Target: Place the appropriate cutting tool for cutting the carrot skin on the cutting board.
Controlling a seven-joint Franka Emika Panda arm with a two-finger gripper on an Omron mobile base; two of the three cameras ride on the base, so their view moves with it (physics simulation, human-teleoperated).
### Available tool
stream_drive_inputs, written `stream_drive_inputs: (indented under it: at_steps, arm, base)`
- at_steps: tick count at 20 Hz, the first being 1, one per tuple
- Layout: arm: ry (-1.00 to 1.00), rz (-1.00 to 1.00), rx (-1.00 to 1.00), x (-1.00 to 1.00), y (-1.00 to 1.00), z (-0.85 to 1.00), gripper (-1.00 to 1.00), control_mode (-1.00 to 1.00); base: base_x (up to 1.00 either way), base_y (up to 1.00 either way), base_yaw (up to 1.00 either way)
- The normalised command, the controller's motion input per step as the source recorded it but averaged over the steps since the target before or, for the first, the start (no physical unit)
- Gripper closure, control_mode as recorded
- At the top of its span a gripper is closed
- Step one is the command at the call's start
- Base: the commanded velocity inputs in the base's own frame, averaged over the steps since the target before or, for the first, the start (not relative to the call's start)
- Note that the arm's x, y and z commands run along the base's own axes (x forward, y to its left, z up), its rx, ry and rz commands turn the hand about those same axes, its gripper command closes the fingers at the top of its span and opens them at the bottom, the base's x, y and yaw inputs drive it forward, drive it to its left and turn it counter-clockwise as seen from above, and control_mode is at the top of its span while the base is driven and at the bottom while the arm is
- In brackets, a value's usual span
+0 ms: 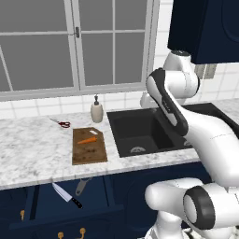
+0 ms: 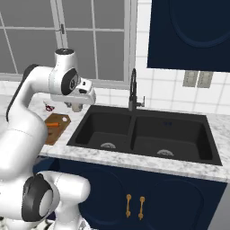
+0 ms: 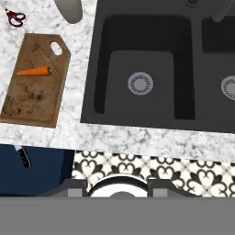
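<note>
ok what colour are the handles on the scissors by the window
Red, on the small scissors lying on the speckled white marble counter; clearest in the left base view.

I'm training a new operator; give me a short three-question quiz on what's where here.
1. True or false: the small orange carrot lies on the brown wooden cutting board.
2. The small grey metal peeler lies: A in a bowl, B in the open blue drawer beside the black-handled knife, C on the board.
3. Which tool lies on the white marble counter?
Key: 1 true; 2 B; 3 red-handled scissors.
</note>
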Motion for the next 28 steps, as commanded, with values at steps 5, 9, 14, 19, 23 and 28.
stream_drive_inputs:
  at_steps: [5, 9, 14, 19, 23, 28]
  arm:
    - [-0.09, 0.02, -0.04, -0.62, 0.33, -0.02, -1.00, -1.00]
    - [-0.04, 0.00, -0.18, -0.93, 1.00, -0.37, -1.00, -1.00]
    - [0.06, 0.00, -0.10, -0.34, 1.00, -0.64, -1.00, -1.00]
    - [0.15, 0.00, 0.00, -0.03, 1.00, -0.71, -1.00, -1.00]
    - [0.07, 0.00, -0.01, 0.00, 0.99, -0.86, -1.00, -1.00]
    - [0.03, -0.01, 0.01, 0.00, 0.76, -0.87, -1.00, -1.00]
  base:
    - [0.00, 0.00, 0.00]
    - [0.00, 0.00, 0.00]
    - [0.00, 0.00, 0.00]
    - [0.00, 0.00, 0.00]
    - [0.00, 0.00, 0.00]
    - [0.00, 0.00, 0.00]
